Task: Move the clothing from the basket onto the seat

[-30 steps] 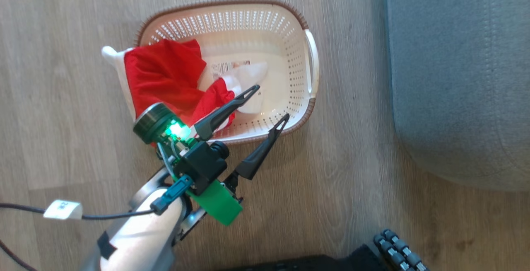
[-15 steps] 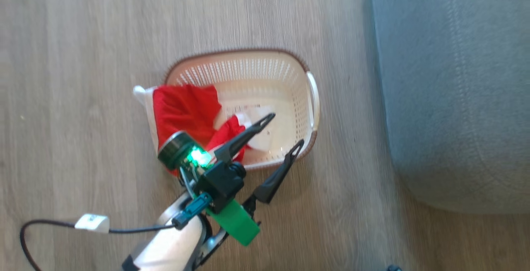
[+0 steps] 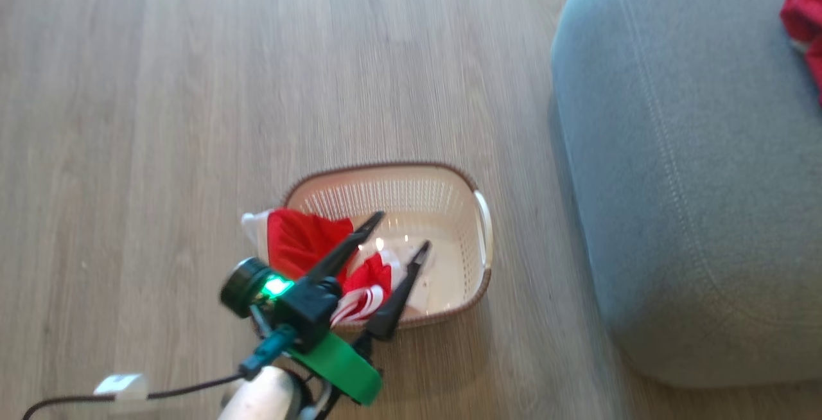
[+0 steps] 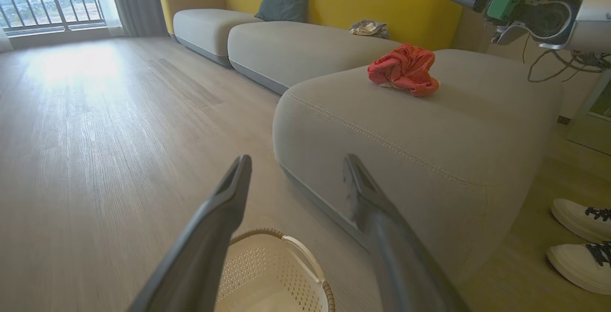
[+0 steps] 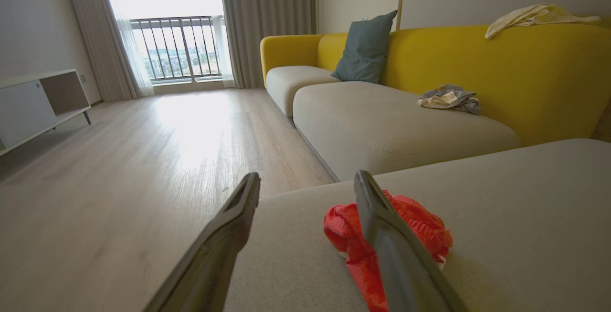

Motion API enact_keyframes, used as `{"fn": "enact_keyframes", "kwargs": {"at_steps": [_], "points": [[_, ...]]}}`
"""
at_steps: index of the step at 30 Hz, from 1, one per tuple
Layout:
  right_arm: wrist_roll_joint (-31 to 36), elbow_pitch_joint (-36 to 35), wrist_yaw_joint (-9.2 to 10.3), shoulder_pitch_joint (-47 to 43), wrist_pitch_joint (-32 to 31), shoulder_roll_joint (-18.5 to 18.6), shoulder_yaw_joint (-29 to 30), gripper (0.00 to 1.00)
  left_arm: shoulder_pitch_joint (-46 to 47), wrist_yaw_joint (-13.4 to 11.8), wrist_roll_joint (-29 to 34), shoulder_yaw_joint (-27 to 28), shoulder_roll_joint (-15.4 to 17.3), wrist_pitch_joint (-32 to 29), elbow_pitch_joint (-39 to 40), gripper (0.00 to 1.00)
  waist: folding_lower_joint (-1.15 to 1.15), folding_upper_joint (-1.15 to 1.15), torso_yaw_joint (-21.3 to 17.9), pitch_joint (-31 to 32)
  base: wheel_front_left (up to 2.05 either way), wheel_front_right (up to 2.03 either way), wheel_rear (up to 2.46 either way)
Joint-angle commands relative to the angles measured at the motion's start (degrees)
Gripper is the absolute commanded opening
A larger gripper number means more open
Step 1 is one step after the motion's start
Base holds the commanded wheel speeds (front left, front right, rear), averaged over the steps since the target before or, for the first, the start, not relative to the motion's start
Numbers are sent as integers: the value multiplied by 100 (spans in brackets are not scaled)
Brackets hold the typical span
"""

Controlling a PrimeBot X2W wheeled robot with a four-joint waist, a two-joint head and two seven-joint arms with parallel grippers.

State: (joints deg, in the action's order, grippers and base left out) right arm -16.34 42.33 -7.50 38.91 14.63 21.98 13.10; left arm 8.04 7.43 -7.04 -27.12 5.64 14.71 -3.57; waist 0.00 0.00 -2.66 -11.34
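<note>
A red garment [image 3: 298, 240] with white stripes lies bunched in the left half of the cream basket [image 3: 449, 195], spilling over its left rim. My left gripper [image 3: 401, 230] hangs open above the basket, over that garment, holding nothing. In the left wrist view the basket [image 4: 296, 274] sits below the open left gripper [image 4: 296, 159]. A second red garment [image 5: 415, 226] lies crumpled on the grey seat [image 5: 525, 207]. My right gripper [image 5: 308, 178] hovers open just over it, empty. The head view catches that garment [image 3: 803, 22] at the seat's [image 3: 674, 182] far right.
The basket stands on a wood floor [image 3: 192, 118], a short gap left of the seat's rounded corner. A yellow sofa [image 5: 477, 64] with a teal pillow [image 5: 365, 49] and loose cloths stands behind. A person's white shoes [image 4: 582, 235] are beside the seat. My right arm [image 4: 539, 11] reaches over the seat.
The head camera has swung, so the basket sits lower and smaller and the seat's garment comes into view. My left gripper has risen higher above the basket.
</note>
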Motion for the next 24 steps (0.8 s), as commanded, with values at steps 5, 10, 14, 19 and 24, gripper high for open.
{"fn": "enact_keyframes", "kwargs": {"at_steps": [5,10,14,19,24], "points": [[-544,-1104,1,-556,37,-11,-646,100,-143,-26,-16,832,-187,29,227,100,0,0,115,541,0,0,0],[-1047,-1984,1,-1013,37,-213,-1165,100,-203,-71,25,1357,-254,29,316,100,0,0,201,743,0,0,0],[-1244,-2523,1,-1347,37,-301,-1535,100,-193,-232,-110,1852,-271,29,387,100,0,0,255,838,0,0,0],[-1375,-2963,1,-1742,37,-471,-1991,100,-185,-421,-139,2200,-274,29,425,100,0,0,329,898,0,0,0],[-1262,-3425,1,-2357,37,-735,-2300,100,-344,-809,-559,2507,-275,29,442,100,0,0,392,970,0,0,0]]}}
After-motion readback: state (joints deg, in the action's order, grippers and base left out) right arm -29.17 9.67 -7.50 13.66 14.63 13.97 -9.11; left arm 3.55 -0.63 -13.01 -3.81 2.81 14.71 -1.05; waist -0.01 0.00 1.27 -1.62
